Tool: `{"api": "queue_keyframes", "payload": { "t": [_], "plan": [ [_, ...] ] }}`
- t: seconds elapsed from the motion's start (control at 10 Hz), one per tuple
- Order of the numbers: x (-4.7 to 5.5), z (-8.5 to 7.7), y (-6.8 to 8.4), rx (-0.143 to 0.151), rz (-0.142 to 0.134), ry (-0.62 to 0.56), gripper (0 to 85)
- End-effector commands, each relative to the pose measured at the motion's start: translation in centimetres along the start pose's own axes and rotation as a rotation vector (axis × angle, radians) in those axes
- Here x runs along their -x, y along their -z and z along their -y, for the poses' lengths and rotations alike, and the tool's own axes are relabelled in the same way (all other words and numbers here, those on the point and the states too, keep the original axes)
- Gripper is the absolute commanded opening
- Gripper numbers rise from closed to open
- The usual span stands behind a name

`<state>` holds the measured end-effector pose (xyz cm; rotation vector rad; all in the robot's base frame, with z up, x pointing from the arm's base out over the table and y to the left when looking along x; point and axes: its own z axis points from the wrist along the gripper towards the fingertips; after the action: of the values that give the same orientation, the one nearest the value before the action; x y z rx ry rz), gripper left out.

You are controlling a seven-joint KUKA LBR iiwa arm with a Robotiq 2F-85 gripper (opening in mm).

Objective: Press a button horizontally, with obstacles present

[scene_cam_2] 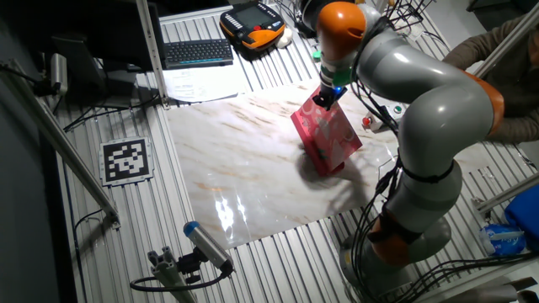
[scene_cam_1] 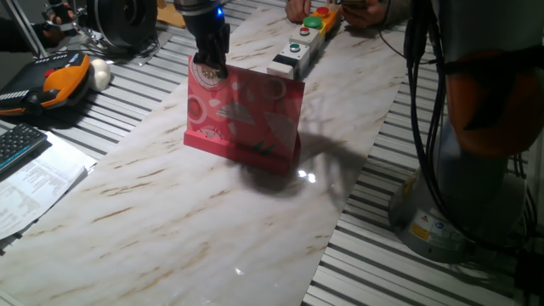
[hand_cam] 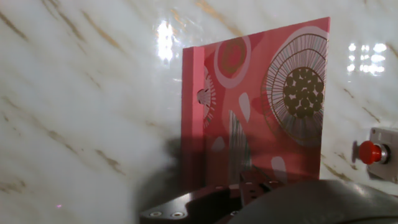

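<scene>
Table (scene_cam_1: 170, 212): glossy, smooth marble-look sheet, light glare spots at 5 o'clock of the card board. Card board (scene_cam_1: 246, 110): matt pink-red printed paperboard, flat and smooth. Gripper (scene_cam_1: 211, 64): dark, matt metal or plastic. Button box (hand_cam: 387, 152): grey matt casing, red button glossy plastic.

Overhead lighting, moderately bright on the marble tabletop (scene_cam_1: 212, 212) and dim toward the upper left of the other fixed view. Specular glare marks the glossy surface: a small spot at centre right in one fixed view, a streak at lower centre in the other fixed view, and blown-out patches at top centre and upper right in the hand view. The pink card board (scene_cam_1: 246, 115) casts a soft dark shadow. The hand view is soft, its lower edge blurred.
</scene>
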<state>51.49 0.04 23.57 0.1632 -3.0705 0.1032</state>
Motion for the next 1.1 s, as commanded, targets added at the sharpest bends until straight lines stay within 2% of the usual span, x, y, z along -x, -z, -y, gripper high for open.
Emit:
{"api": "queue_keyframes", "payload": {
  "t": [0.0, 0.2, 0.3, 0.4, 0.5, 0.6, 0.7, 0.9, 1.0],
  "plan": [
    [0.0, -0.1, 0.0, 0.015, 0.001, 0.0, 0.0],
    [0.0, -0.1, 0.0, -0.008, 0.012, -0.019, 0.0],
    [0.0, -0.1, 0.0, 0.001, 0.035, -0.036, 0.0],
    [0.0, -0.1, 0.0, -0.003, 0.034, -0.045, 0.0],
    [0.0, -0.1, 0.0, -0.028, 0.041, -0.037, 0.0],
    [0.0, -0.1, 0.0, -0.019, 0.036, -0.033, 0.0],
    [0.5, 1.1, 0.6, -0.015, 0.027, -0.021, 0.0],
    [1.7, 4.7, 2.4, 0.009, 0.011, 0.009, 0.0],
    [2.0, 6.3, 3.1, 0.001, 0.004, 0.024, 0.0]
  ]
}}
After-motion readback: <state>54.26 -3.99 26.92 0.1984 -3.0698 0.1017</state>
